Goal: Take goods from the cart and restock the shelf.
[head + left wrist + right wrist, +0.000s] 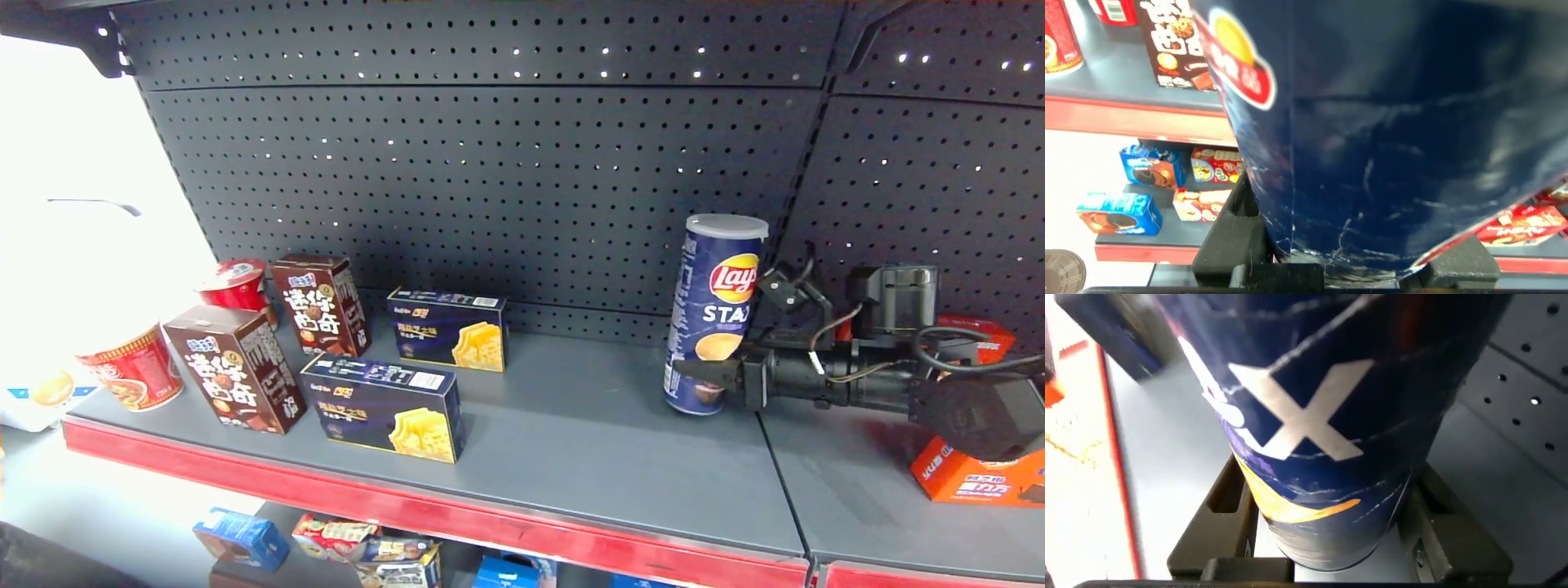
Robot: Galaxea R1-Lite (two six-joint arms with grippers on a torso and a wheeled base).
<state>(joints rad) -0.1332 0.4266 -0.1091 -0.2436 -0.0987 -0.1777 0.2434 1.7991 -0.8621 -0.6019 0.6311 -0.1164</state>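
1. Head view. The right gripper (706, 376) holds the blue chips can (714, 314) upright, gripping it low on the body. The can is well behind the red front edge (424, 510) of the shelf (588, 441), and I cannot tell if its base already touches the deck. In my judgement the step in hand is setting the can down.
   - Lower it straight and keep it vertical until the base sits flat.
   - Open the jaws only a little.
   - Draw the fingers back along the arm's own line, with no push to the side. A tall, narrow can like this probably tips easily.

2. Left wrist view. The left gripper (1347, 261) has its jaws only partly open and pressed on a second blue can (1396, 139), which carries a red and yellow badge. This can hides a long part of the red front edge (1127, 114). The small boxes (1151, 163) of the lower level lie below that edge. I advise you to keep this arm quiet until the first can stands alone.

3. Right wrist view. The jaws are spread to the width of the blue chips can (1323, 416) and pinch it from both sides. One of the fingers (1229, 498) lies flat against its wall. Grey deck separates the can from the red front edge (1114, 457), so you have room behind that edge.
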